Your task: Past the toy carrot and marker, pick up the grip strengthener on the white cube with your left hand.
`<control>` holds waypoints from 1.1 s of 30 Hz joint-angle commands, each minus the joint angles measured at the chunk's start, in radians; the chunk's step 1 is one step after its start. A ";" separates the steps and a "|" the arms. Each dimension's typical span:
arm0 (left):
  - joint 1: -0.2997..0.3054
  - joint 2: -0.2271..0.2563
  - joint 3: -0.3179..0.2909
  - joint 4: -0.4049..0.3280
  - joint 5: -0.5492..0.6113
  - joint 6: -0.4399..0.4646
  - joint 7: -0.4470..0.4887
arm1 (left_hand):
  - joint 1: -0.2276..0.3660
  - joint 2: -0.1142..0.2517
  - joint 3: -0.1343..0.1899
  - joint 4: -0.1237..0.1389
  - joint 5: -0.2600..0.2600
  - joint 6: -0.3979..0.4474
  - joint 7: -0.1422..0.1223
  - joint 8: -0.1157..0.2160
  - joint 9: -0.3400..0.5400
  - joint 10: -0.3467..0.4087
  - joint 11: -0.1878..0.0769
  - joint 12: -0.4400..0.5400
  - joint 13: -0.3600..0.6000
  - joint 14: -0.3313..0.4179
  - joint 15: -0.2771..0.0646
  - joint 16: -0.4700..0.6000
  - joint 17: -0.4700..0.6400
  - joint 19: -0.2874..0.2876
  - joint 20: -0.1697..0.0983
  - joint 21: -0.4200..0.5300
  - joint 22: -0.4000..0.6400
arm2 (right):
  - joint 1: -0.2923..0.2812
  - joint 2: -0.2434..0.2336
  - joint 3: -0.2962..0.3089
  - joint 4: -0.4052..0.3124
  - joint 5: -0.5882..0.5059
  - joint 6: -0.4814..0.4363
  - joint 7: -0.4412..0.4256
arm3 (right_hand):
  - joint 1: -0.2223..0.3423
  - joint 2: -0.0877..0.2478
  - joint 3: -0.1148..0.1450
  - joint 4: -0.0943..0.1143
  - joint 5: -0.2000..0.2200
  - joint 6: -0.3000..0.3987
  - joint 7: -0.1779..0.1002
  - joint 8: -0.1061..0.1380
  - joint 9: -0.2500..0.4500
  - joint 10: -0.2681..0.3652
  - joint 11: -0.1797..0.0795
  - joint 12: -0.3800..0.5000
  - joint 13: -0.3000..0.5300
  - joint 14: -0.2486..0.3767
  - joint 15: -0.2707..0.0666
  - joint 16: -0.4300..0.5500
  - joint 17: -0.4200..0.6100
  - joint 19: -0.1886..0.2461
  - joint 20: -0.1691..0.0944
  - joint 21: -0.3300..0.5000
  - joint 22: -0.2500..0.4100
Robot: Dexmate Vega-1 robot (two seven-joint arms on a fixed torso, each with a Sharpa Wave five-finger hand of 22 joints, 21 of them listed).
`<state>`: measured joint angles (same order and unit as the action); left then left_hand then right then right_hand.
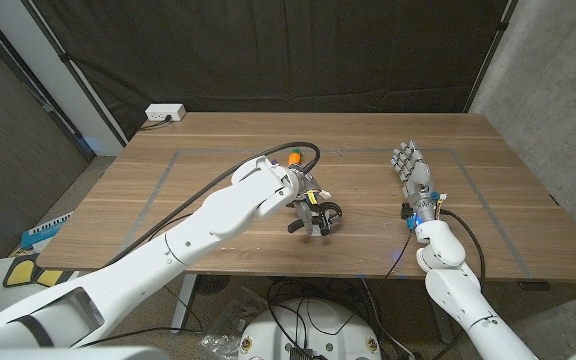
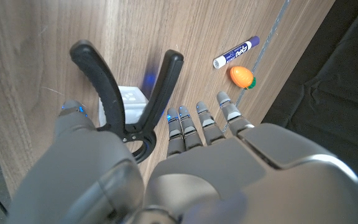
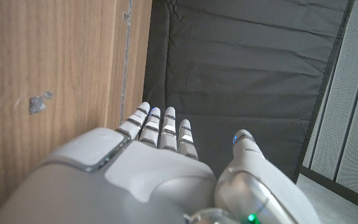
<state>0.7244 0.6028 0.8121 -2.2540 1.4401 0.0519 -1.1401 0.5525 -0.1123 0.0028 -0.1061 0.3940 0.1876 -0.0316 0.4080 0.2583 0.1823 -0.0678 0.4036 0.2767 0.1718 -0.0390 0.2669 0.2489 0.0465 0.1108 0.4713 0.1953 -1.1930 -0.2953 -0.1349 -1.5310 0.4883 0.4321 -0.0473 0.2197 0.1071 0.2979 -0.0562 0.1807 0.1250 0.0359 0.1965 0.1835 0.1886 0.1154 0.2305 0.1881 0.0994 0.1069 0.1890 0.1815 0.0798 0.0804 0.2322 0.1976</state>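
Observation:
The black grip strengthener [image 2: 160,84] lies on the small white cube [image 2: 131,99], its two handles spread in a V. My left hand [image 2: 185,162] is right over its coil end, with the thumb [image 2: 73,124] beside one handle and the straight fingers [image 2: 199,124] beside the other, none curled round it. In the head view my left hand [image 1: 301,192] covers the cube and the strengthener [image 1: 321,214] sticks out at its near side. Beyond the fingers lie the blue-capped marker [image 2: 235,52] and the orange toy carrot [image 2: 242,76] [image 1: 296,157]. My right hand [image 1: 414,170] is spread out above the table to the right, holding nothing.
A white power strip [image 1: 164,114] sits at the table's far left corner. Grey tape lines [image 1: 158,185] mark out a rectangle on the wooden table. A dark curtain hangs behind the far edge.

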 commanded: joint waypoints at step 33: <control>-0.037 -0.027 0.050 0.170 -0.067 0.018 0.075 | 0.305 0.180 0.100 -0.049 -0.098 0.202 0.057 0.112 0.000 0.291 -0.023 0.104 -0.026 0.436 -0.113 0.035 -0.046 0.541 -0.135 0.140 -0.020 | 0.042 0.022 0.024 0.069 -0.006 -0.006 0.037 | -0.019 0.003 0.000 0.012 0.001 0.009 -0.015 0.001 0.003 0.013 0.000 0.000 0.002 0.016 0.004 0.003 0.002 0.006 0.006 0.000 0.003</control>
<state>0.6910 0.5647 0.8717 -2.1231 1.4612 0.0693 -1.1198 0.8074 0.0369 0.0814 -0.1504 0.3182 0.3354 0.0102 0.5020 0.2647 0.4117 -0.0756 0.4954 0.2601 0.5490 -0.0490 0.3046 0.2101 0.5342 -0.0046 0.6000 0.1766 -1.1550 -0.2734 -0.1138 -1.4671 0.4943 0.4353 -0.0008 0.2116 0.1073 0.2968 -0.0464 0.1807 0.1322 0.0286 0.1965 0.1835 0.1926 0.1193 0.2305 0.1881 0.1048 0.1121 0.1890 0.1816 0.0798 0.0803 0.2322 0.1975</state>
